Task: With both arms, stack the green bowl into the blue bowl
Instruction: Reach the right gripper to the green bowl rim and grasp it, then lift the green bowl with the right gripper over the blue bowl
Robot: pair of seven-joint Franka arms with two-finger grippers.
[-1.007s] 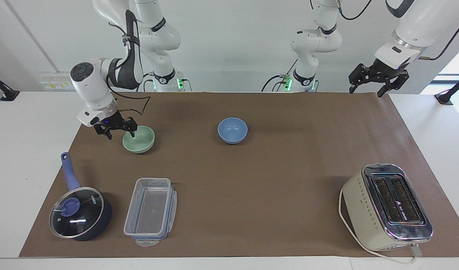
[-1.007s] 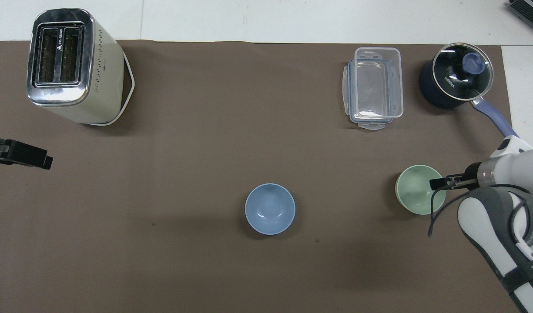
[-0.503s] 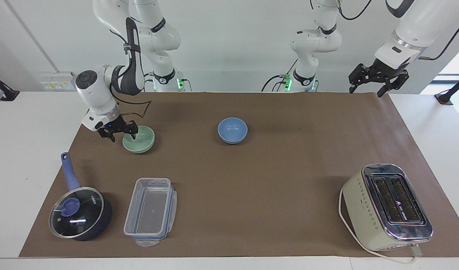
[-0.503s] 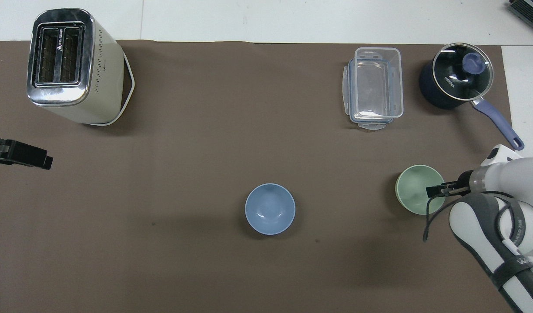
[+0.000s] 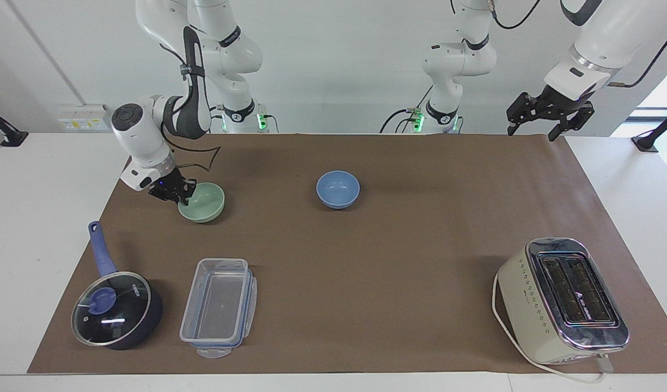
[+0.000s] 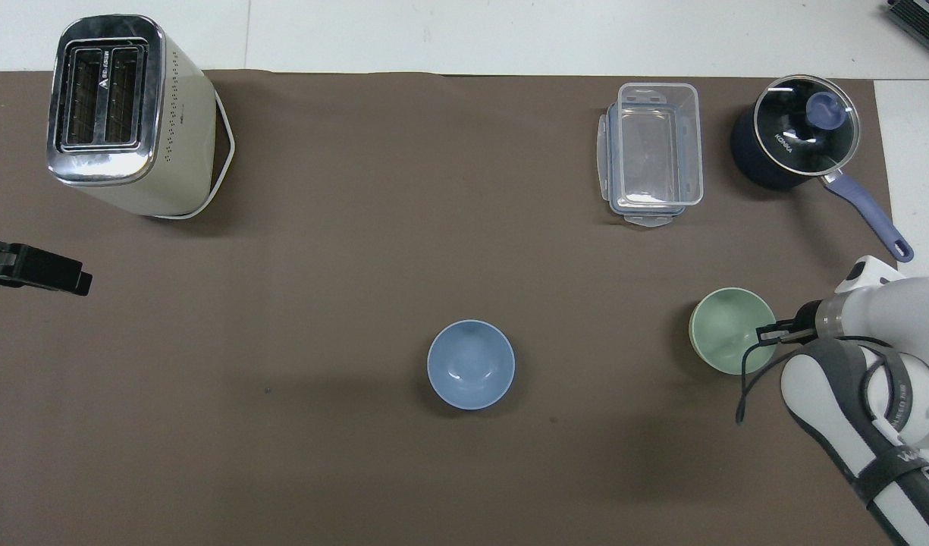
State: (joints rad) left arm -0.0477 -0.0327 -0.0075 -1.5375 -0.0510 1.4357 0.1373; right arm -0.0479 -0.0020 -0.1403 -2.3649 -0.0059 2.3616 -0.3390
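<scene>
While the right gripper pinches the green bowl's rim, the scene sorts by size, every place given from the blue bowl:
Mat: one brown mat (image 5: 366, 283) covers the table; all things stand on it.
Toaster: one cream toaster (image 5: 562, 299), farther from the robots than the blue bowl, toward the left arm's end; two slots, nothing seen in them.
Saucepan: one dark blue saucepan (image 5: 117, 309) under a glass lid, farther from the robots than the blue bowl, toward the right arm's end; contents cannot be told.
Plastic box: one clear box (image 5: 219, 306), its clear lid on, nothing in it, between saucepan and blue bowl along the table, farther from the robots.
Blue bowl: one blue bowl (image 5: 337, 189), mid-table, nothing in it.
Green bowl: one green bowl (image 5: 202, 202), well apart from the blue bowl, toward the right arm's end, nothing in it.
Right gripper: right gripper (image 5: 182, 196), fingers together on the green bowl's rim.
Left gripper: left gripper (image 5: 532, 129), fingers apart, waiting over the mat's end nearest the left arm.
Count: two bowls, two grippers, one of everything else.
</scene>
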